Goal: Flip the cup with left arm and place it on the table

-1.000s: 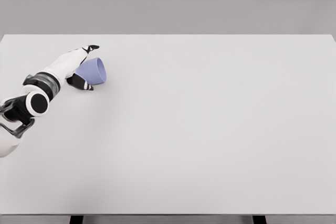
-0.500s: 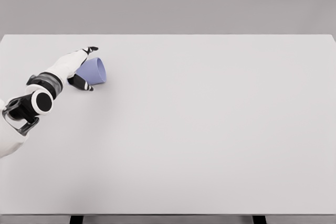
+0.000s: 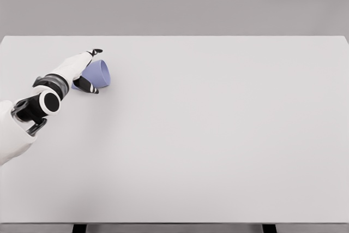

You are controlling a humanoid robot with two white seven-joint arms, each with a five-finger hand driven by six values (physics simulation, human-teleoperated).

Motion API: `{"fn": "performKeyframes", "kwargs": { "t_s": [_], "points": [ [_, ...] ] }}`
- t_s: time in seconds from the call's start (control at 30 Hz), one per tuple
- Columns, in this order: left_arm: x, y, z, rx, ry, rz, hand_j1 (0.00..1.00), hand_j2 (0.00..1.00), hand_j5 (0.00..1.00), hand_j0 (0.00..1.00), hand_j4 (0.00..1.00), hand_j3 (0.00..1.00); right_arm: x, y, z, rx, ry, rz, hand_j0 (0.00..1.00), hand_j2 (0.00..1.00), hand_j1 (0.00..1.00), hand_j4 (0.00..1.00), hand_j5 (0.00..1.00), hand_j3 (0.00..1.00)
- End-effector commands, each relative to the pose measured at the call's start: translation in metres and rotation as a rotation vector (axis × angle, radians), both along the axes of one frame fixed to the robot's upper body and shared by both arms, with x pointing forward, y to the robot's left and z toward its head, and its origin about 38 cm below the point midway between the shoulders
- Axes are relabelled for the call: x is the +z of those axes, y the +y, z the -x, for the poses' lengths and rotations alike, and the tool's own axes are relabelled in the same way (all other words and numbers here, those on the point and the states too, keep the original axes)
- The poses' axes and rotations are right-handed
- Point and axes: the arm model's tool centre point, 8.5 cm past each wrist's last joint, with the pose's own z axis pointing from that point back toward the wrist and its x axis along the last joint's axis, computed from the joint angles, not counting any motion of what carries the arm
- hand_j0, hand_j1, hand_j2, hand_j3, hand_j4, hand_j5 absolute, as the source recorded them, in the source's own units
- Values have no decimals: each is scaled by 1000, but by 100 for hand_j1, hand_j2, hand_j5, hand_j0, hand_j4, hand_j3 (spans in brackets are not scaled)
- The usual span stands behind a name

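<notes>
A pale blue cup (image 3: 98,74) lies on its side at the far left of the white table (image 3: 218,135), its wide rim facing right. My left hand (image 3: 90,70) is open over the cup's narrow end. One black fingertip (image 3: 96,51) shows above the cup, and the thumb (image 3: 87,85) sits below it. The white left forearm runs from the lower left edge up to the cup. The cup's base is hidden behind the hand.
The table's far edge (image 3: 174,36) runs across the top, and its near edge sits at the bottom of the view. Grey wall lies behind it.
The left arm has shifted slightly up and to the right, with the elbow joint higher. The cup stays on the table at nearly the same spot.
</notes>
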Motion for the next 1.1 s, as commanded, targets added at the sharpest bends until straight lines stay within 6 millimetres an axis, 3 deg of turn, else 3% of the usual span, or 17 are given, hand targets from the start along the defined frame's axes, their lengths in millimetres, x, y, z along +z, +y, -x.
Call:
{"fn": "performKeyframes", "kwargs": {
  "t_s": [0.0, 0.5, 0.63, 0.77, 0.8, 1.07],
  "points": [
    [-4, 2, -2, 10, 5, -6, 100, 100, 100, 100, 100, 100, 0, 0, 0, 0, 0, 0, 100, 100, 100, 100, 100, 100],
    [-12, 4, -8, 37, 14, -14, 100, 100, 100, 100, 100, 100, 0, 0, 0, 0, 0, 0, 100, 100, 100, 100, 100, 100],
    [-12, -1, -8, 29, 17, -6, 90, 90, 90, 90, 90, 90, 0, 0, 0, 0, 0, 0, 100, 100, 100, 100, 100, 100],
    [-11, -3, -8, 24, 15, -3, 86, 86, 86, 86, 86, 86, 0, 0, 0, 0, 0, 0, 100, 100, 100, 100, 100, 100],
    [-11, -4, -8, 21, 15, -2, 80, 80, 80, 80, 80, 80, 0, 0, 0, 0, 0, 0, 100, 100, 100, 100, 100, 100],
    [-8, -5, -8, 18, 10, 7, 80, 80, 80, 80, 80, 80, 0, 0, 0, 0, 0, 0, 100, 100, 100, 100, 100, 100]
  ]
}}
